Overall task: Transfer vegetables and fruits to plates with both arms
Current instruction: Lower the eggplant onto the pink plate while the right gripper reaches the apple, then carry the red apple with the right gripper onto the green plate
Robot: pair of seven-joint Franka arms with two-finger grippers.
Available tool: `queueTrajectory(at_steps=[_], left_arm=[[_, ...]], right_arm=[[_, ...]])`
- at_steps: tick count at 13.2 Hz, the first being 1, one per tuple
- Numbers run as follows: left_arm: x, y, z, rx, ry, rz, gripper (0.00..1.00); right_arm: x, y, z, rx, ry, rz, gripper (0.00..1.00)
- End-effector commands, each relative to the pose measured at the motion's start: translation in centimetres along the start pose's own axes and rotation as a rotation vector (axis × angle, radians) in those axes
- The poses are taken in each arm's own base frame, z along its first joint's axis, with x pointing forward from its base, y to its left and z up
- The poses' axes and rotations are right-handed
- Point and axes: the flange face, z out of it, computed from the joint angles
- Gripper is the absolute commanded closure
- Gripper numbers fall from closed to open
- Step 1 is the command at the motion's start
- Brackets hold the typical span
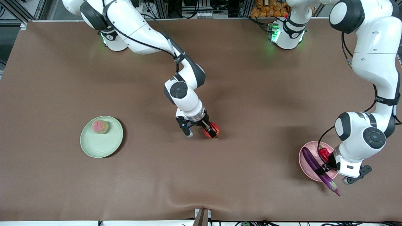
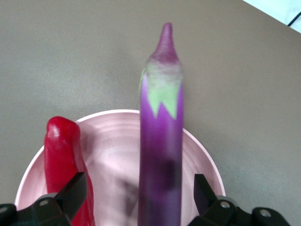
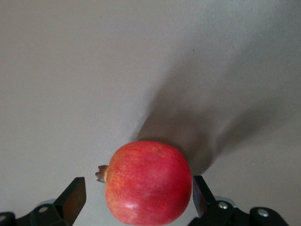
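A purple eggplant (image 1: pixel 311 160) and a red chili pepper (image 1: pixel 323 153) lie on the pink plate (image 1: pixel 307 169) at the left arm's end of the table. The eggplant's stem end hangs over the rim. My left gripper (image 1: pixel 325 168) is open just above the plate, its fingers astride the eggplant (image 2: pixel 160 141) without touching it, with the chili (image 2: pixel 61 150) beside one finger. My right gripper (image 1: pixel 209 129) is open around the red pomegranate (image 1: pixel 216 127) on the cloth at mid-table; the fruit (image 3: pixel 148 183) sits between the fingers. The fuzzy pinkish fruit (image 1: pixel 100 126) lies on the green plate (image 1: pixel 100 149).
A brown cloth (image 1: pixel 201 78) covers the whole table. The green plate is toward the right arm's end, the pink plate (image 2: pixel 113 141) toward the left arm's. The cloth bulges slightly at the front edge near a bracket (image 1: pixel 202 216).
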Motion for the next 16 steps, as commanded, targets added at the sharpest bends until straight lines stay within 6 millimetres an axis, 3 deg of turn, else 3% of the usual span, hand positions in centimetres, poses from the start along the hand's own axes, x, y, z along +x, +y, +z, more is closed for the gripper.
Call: queueTrajectory(at_steps=[1, 2, 3, 4, 5, 8, 9, 11, 12, 14, 16], left_arm=[[0.0, 1.5, -5.9, 0.030, -0.014, 0.119, 0.00], [0.3, 1.6, -8.7, 0.044, -0.014, 0.174, 0.00], [0.6, 1.1, -11.8, 0.069, -0.021, 0.214, 0.00], [0.7, 0.9, -15.3, 0.091, -0.024, 0.265, 0.00], [0.7, 0.7, -19.1, 0.108, -0.020, 0.299, 0.00], [-0.6, 0.3, -28.0, 0.132, -0.029, 0.302, 0.00], [-1.4, 0.5, -30.3, 0.134, -0.040, 0.301, 0.00], [-3.4, 1.7, -33.7, 0.099, -0.080, 0.319, 0.00], [-4.3, 1.9, -36.2, 0.099, -0.067, 0.325, 0.00], [-6.0, 2.3, -38.5, 0.109, -0.099, 0.351, 0.00], [-7.7, 2.1, -42.0, 0.060, -0.105, 0.365, 0.00]], right_arm=[[-1.1, -0.2, 0.8, 0.007, 0.001, 0.006, 0.00], [-1.1, -0.2, 0.8, 0.007, 0.005, -0.002, 0.00], [-1.3, -0.2, 0.8, 0.007, 0.010, -0.012, 0.53], [-1.2, -0.3, 0.6, 0.009, 0.013, -0.020, 0.91], [-0.6, -0.5, 0.2, 0.007, 0.018, -0.025, 1.00], [2.6, -1.9, -2.8, -0.043, 0.025, 0.012, 1.00], [4.3, -1.9, -3.5, -0.106, 0.020, 0.006, 1.00], [7.5, -2.9, -7.5, -0.190, 0.005, -0.081, 1.00], [10.1, -2.9, -9.5, -0.231, -0.003, -0.110, 1.00], [15.6, -2.6, -13.9, -0.307, -0.029, -0.192, 1.00], [23.1, -0.3, -18.5, -0.403, -0.091, -0.279, 1.00]])
